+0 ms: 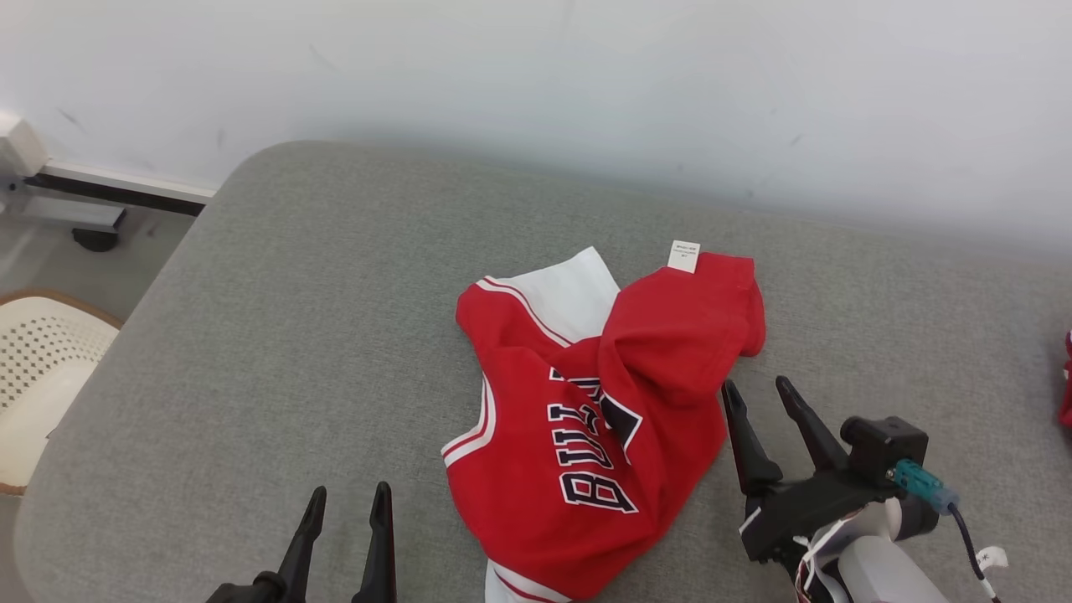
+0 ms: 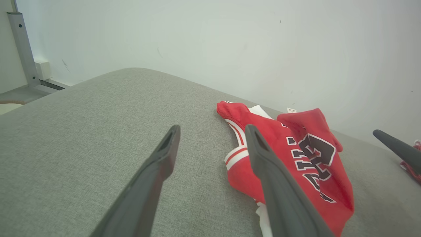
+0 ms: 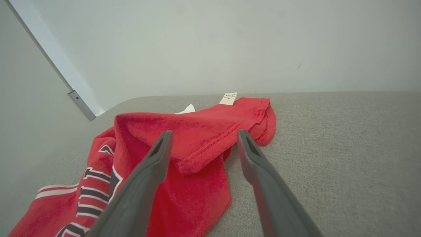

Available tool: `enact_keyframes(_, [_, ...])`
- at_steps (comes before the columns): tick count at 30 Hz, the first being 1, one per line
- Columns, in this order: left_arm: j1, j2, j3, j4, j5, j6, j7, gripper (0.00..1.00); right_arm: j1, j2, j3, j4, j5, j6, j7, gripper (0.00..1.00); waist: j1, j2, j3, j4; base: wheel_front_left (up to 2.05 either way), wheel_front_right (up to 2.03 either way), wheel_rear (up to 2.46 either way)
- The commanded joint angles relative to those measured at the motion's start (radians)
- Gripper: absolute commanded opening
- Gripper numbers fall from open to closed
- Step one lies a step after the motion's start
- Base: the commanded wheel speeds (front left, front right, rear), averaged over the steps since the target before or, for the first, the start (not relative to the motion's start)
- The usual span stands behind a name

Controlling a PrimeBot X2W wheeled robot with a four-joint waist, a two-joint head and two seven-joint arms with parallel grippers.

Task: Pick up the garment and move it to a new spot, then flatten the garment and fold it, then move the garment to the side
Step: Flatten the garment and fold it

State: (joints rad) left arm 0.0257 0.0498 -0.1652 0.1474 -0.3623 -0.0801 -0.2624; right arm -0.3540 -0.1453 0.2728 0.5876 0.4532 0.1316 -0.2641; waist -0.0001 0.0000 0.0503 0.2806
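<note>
The garment (image 1: 586, 402) is a red jersey with white trim and dark lettering. It lies crumpled near the middle of the grey upholstered surface (image 1: 251, 335), between my two arms and closer to the right one. One red panel is flopped over the lettered front, and a white label (image 1: 684, 256) sticks up at the far edge. I judge it light and limp: it should sag and drag from wherever I pinch it, and a pinch through the heap would likely catch two layers at once. The knit looks slightly fuzzy, so I expect it to grip well against the fingers rather than slip. My right pincer (image 1: 755, 383) stands wide with nothing in it, its tips just beside the jersey's right edge. In the right wrist view the stitched hem of the folded-over panel sits between its fingers. That hem is where I would take hold, one layer only. My left pincer (image 1: 351, 490) is also wide and empty, resting apart from the jersey near the white-striped armhole, which looks like the second hold for spreading it flat.
</note>
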Motion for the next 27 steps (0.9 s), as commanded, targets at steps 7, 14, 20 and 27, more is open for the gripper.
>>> enact_keyframes(7, [0.0, 0.001, -0.004, -0.001, 0.012, -0.006, -0.002, 1.0, 0.002, 0.015, -0.036, 0.097, -0.11, -0.002, 0.0, 1.0, 0.0001, 0.0, 0.018, -0.006, 0.0, 0.0, 0.0])
enact_keyframes(14, [-0.023, 0.001, -0.011, 0.005, 0.007, -0.005, -0.002, 1.0, -0.083, 0.049, -0.05, 0.292, -0.144, -0.002, 0.0, 1.0, 0.0001, 0.0, 0.036, 0.022, 0.0, 0.0, 0.0])
enact_keyframes(20, [-0.024, 0.001, -0.016, 0.006, 0.004, -0.002, -0.002, 1.0, -0.184, 0.079, -0.062, 0.501, -0.142, -0.002, 0.001, 0.0, 0.0001, 0.0, 0.04, 0.044, 0.0, 0.0, 0.0])
enact_keyframes(27, [-0.008, 0.001, -0.002, 0.007, 0.006, 0.001, -0.002, 1.0, -0.142, 0.084, -0.074, 0.404, -0.09, -0.002, 0.0, 0.0, 0.0001, 0.0, 0.025, 0.019, 0.0, 0.0, 0.0])
